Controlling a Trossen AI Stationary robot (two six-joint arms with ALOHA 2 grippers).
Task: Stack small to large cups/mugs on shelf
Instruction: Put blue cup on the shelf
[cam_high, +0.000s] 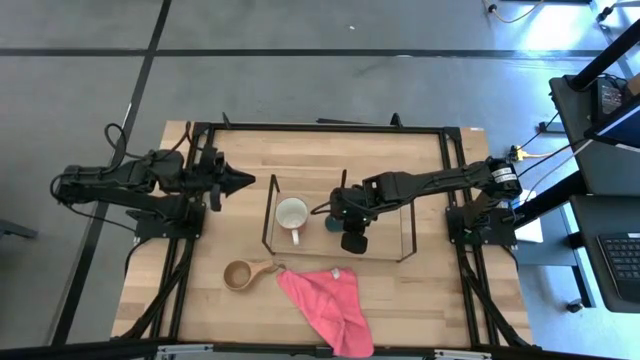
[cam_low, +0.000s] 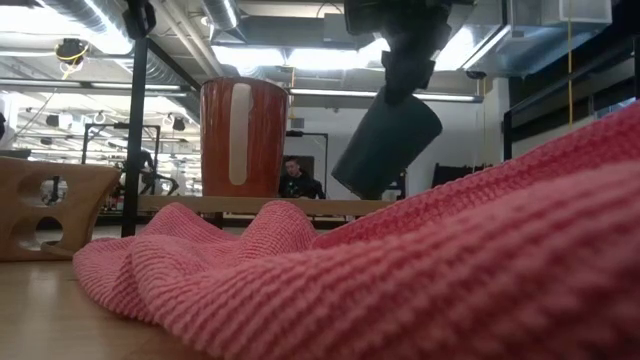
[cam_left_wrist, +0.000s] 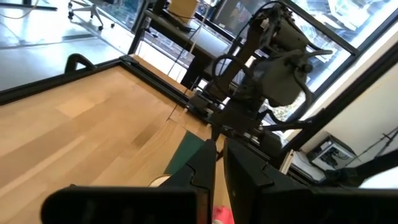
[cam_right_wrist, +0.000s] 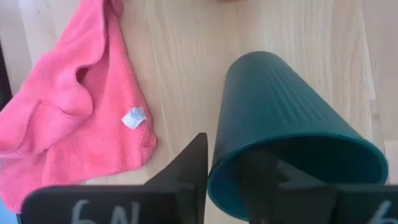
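My right gripper (cam_high: 347, 226) is over the black wire shelf (cam_high: 404, 222), shut on the dark green cup (cam_right_wrist: 280, 112), which also shows tilted in the low view (cam_low: 386, 143). The mug (cam_high: 292, 213), white inside and reddish outside (cam_low: 243, 135), stands upright on the shelf's left part. The tan wooden cup (cam_high: 240, 273) rests on the table in front of the shelf. My left gripper (cam_high: 240, 180) is shut and empty, left of the shelf. My right gripper holds the green cup by its wall at the rim (cam_right_wrist: 217, 163), with one finger (cam_right_wrist: 189, 165) outside and one inside. The fingers come from above. The cup hangs lifted clear and tilted, its closed end (cam_low: 350, 175) lowest.
A pink cloth (cam_high: 325, 305) lies on the table in front of the shelf, beside the wooden cup. A large black frame (cam_high: 320, 128) edges the table. Bare wood lies between my left gripper and the shelf.
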